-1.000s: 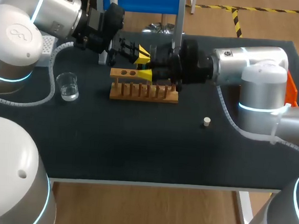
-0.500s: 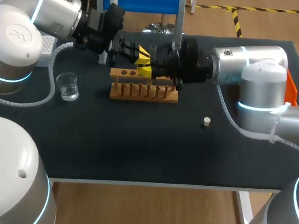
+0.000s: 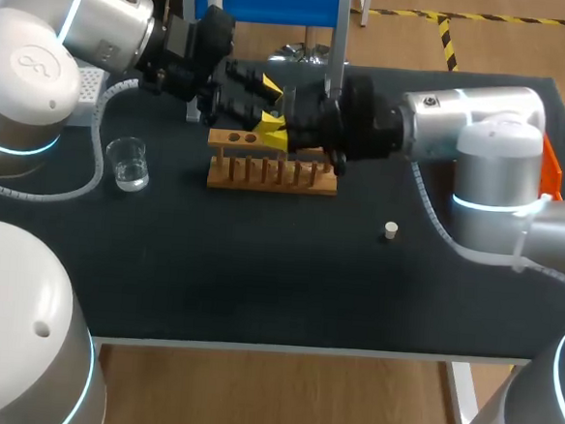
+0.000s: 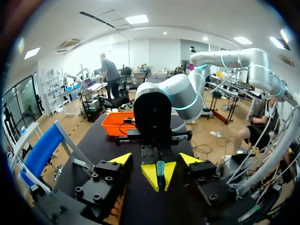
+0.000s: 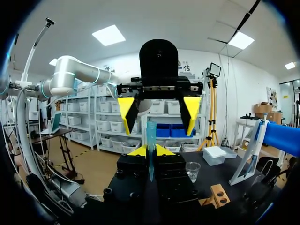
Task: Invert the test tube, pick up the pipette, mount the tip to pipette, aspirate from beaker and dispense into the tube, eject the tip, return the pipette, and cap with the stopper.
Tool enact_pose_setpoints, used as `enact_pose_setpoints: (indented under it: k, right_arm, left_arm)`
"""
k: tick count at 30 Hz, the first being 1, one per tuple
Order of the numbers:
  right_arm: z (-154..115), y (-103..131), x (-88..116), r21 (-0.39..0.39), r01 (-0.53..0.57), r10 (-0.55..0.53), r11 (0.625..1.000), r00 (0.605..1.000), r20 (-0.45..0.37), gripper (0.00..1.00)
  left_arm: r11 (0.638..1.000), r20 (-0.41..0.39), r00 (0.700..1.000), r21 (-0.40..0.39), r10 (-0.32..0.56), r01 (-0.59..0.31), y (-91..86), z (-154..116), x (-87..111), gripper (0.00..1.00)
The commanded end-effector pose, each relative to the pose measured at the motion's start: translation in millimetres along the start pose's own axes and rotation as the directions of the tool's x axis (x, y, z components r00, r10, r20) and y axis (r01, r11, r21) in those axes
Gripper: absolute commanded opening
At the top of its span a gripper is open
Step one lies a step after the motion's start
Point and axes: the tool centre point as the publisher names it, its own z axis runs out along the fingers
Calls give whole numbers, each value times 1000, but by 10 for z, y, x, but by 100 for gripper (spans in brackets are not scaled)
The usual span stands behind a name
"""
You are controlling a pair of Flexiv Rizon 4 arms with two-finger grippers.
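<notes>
The test tube (image 5: pixel 151 133), a clear tube with a bluish tint, is held in the air above the wooden rack (image 3: pixel 271 168). My right gripper (image 5: pixel 151 151) is shut on it, yellow tips pressed to both sides. My left gripper (image 4: pixel 156 159) faces it head-on and stands open, its fingers well apart on either side of the tube (image 4: pixel 161 168) without touching it. In the head view the left gripper (image 3: pixel 261 96) and right gripper (image 3: pixel 272 130) meet just behind the rack's middle. The beaker (image 3: pixel 128 162) with water stands to the left, and the small white stopper (image 3: pixel 391 230) lies to the right.
The blue pipette stand (image 3: pixel 268 2) rises at the table's back edge behind both grippers. A white tip box (image 5: pixel 216 152) sits at the back left near the beaker (image 5: pixel 192 169). An orange tray (image 3: pixel 553 171) is at the right edge behind my right arm.
My right gripper shut on the tube. My left gripper, shut on the tube before, has now spread its fingers and let go.
</notes>
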Motion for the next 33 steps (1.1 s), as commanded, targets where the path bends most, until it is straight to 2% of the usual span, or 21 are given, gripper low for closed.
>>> enact_pose_setpoints:
  k: [1, 10, 20, 33]
  right_arm:
    - [-175, -28, 27, 6, 3, -3, 1000, 1000, -4, 0]
    - [-693, -149, 58, 30, 0, -1, 1000, 1000, 15, 0]
    - [-1407, -373, 152, 70, 1, -7, 998, 995, 95, 0]
    - [-1935, -565, 280, 59, -30, 21, 998, 991, 135, 0]
  left_arm:
    - [1000, -2, 1000, -3, -1, 1, -6, -1, -8, 100]
    - [1000, -2, 1000, -3, -1, 1, -6, -1, -8, 100]
    - [1000, -2, 1000, -3, -1, 1, -6, -1, -8, 100]
    - [1000, -2, 1000, -3, -1, 1, -6, -1, -8, 100]
